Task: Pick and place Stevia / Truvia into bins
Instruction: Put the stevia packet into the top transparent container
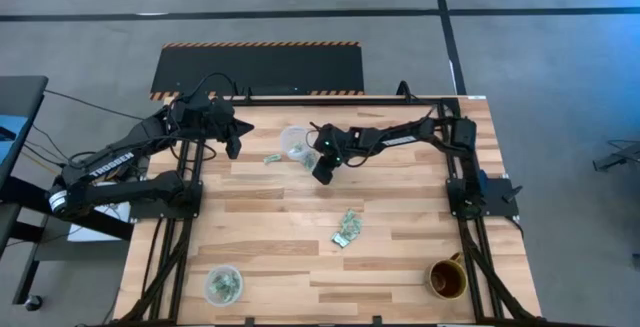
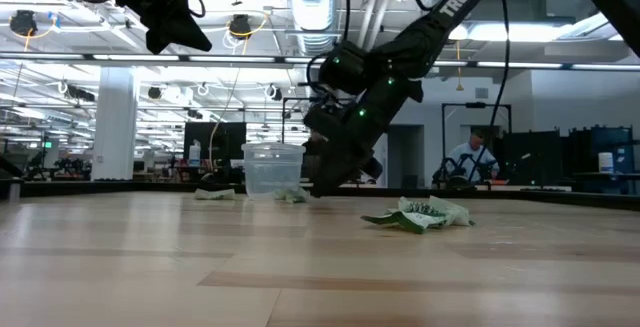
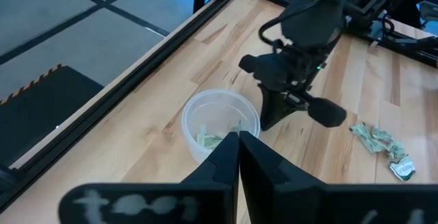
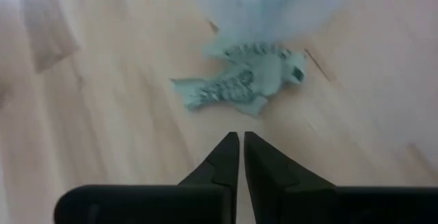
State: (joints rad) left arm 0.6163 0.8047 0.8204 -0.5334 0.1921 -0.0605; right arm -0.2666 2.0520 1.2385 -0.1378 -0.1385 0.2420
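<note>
The right gripper (image 1: pixel 322 177) is hovering low at five o'clock of the clear round plastic cup (image 1: pixel 296 143), fingers pressed nearly together on nothing, pale green packets (image 4: pixel 239 83) lying just beyond. The left gripper (image 1: pixel 233 150), pinched shut, is waiting at nine o'clock. A loose packet pile (image 1: pixel 347 229) is lying unobstructed at five o'clock.

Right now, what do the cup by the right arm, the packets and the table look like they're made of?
Cup: clear plastic, slightly cloudy; contents show through.
Packets: thin paper, matte and crumpled, pale green and white.
Table: wood planks, light smooth finish with visible grain.
</note>
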